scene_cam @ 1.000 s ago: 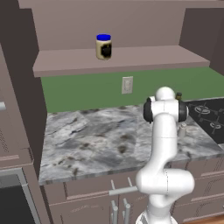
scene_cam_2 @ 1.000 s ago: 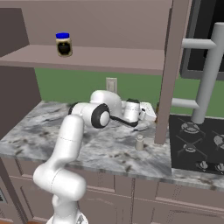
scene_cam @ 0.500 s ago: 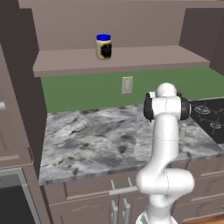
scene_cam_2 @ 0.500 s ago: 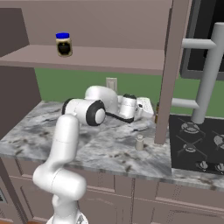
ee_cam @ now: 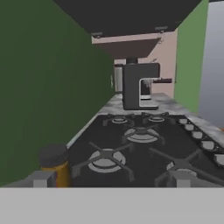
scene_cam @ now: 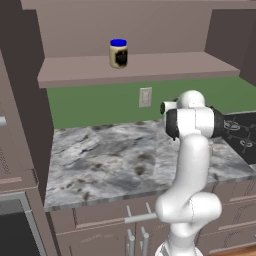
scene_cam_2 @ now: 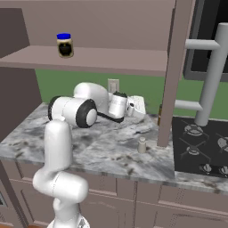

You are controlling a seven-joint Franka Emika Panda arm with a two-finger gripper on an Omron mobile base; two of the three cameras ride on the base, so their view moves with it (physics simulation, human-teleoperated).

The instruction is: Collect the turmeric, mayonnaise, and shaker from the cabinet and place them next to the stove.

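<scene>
Two items placed; I am leaving the mayonnaise [scene_cam_2: 65,44] shelved at ten o'clock.
Turmeric [ee_cam: 54,164] and shaker [scene_cam_2: 142,144] are standing beside the stove [scene_cam_2: 200,147]; end effector [ee_cam: 109,178] is gaping, empty.

The white arm rises from its base, bends at a dark-jointed elbow and reaches level toward the stove [scene_cam_2: 200,142], hand low over the counter. The gripper [scene_cam_2: 139,107] points at the stove's far left corner, its jaws spread wide with nothing between them; both dark fingertips [ee_cam: 40,178] sit far apart.
</scene>
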